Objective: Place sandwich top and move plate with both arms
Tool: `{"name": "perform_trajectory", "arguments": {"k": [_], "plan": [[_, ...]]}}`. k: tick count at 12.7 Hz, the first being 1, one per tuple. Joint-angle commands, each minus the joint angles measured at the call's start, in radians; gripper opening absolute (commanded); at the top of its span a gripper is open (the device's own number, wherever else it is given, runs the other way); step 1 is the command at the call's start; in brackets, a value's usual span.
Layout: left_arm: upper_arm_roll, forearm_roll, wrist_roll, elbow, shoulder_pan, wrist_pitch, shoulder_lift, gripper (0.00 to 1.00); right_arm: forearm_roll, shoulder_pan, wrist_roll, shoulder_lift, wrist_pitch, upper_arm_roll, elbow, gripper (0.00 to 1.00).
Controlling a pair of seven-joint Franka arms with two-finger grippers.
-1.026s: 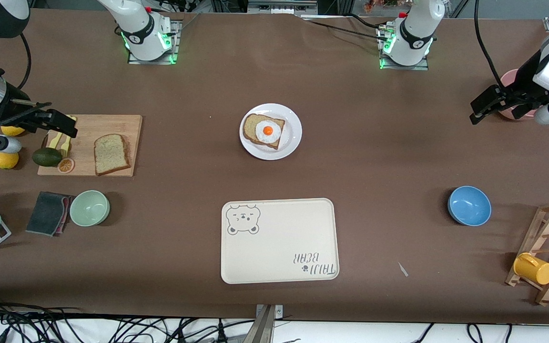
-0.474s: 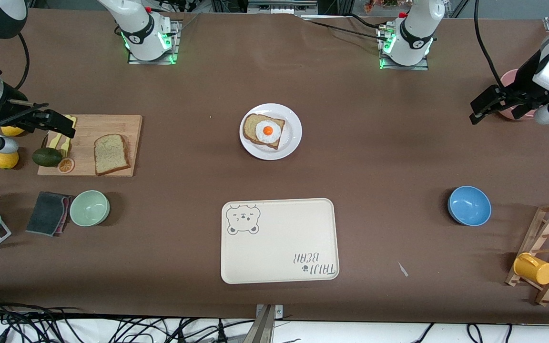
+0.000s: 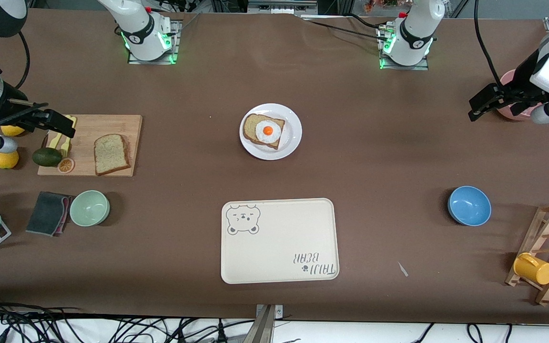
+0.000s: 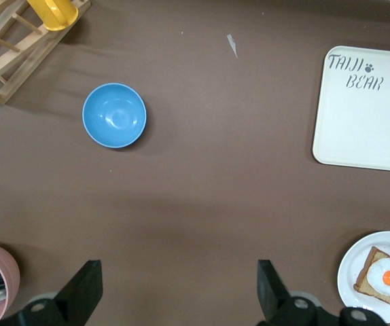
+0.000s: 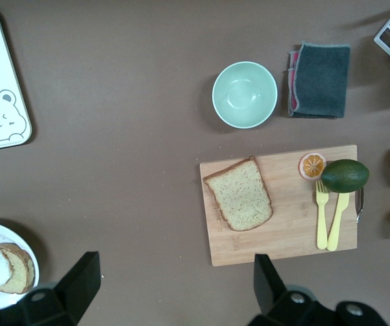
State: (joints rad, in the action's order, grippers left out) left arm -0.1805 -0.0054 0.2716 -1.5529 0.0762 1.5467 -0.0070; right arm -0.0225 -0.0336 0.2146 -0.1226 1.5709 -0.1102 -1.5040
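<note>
The sandwich top [image 3: 111, 154], a plain speckled slice, lies on a wooden board [image 3: 112, 125] toward the right arm's end of the table; it also shows in the right wrist view [image 5: 238, 194]. The white plate [image 3: 294, 139] sits mid-table and bears a bread slice with a fried egg [image 3: 268, 130]. The plate also shows in the left wrist view [image 4: 350, 272] and the right wrist view [image 5: 30, 255]. My right gripper [image 3: 67, 126] [image 5: 174, 261] hangs open and empty over the board's end by the fork. My left gripper [image 3: 477, 108] [image 4: 178, 272] hangs open and empty over bare table beside a pink bowl.
A cream bear tray [image 3: 279, 257] lies nearer the front camera than the plate. An avocado [image 3: 46, 156], orange slice [image 3: 66, 165] and yellow cutlery [image 3: 62, 141] share the board. Around are a green bowl [image 3: 89, 207], grey cloth [image 3: 48, 213], blue bowl [image 3: 469, 205], pink bowl [image 3: 513, 78], and wooden rack with yellow mug [image 3: 534, 268].
Both grippers drifted very slightly: the right one toward its end of the table, the left one a little upward in the front view. Nothing on the table moved.
</note>
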Motion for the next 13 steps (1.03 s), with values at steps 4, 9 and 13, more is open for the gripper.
{"name": "perform_trajectory", "arguments": {"k": [4,9,13], "plan": [[-0.002,0.027,-0.025,0.020,-0.001,-0.031,0.013,1.00,0.013,-0.005,-0.011,-0.003,-0.006,0.004,-0.012,1.00],[-0.002,0.031,-0.113,0.014,0.005,-0.034,0.016,1.00,0.012,-0.005,-0.012,-0.003,0.001,0.003,-0.018,1.00],[0.004,0.018,-0.140,0.011,0.016,-0.053,0.016,1.00,0.009,-0.002,-0.004,-0.009,0.014,-0.002,-0.031,1.00]]}}
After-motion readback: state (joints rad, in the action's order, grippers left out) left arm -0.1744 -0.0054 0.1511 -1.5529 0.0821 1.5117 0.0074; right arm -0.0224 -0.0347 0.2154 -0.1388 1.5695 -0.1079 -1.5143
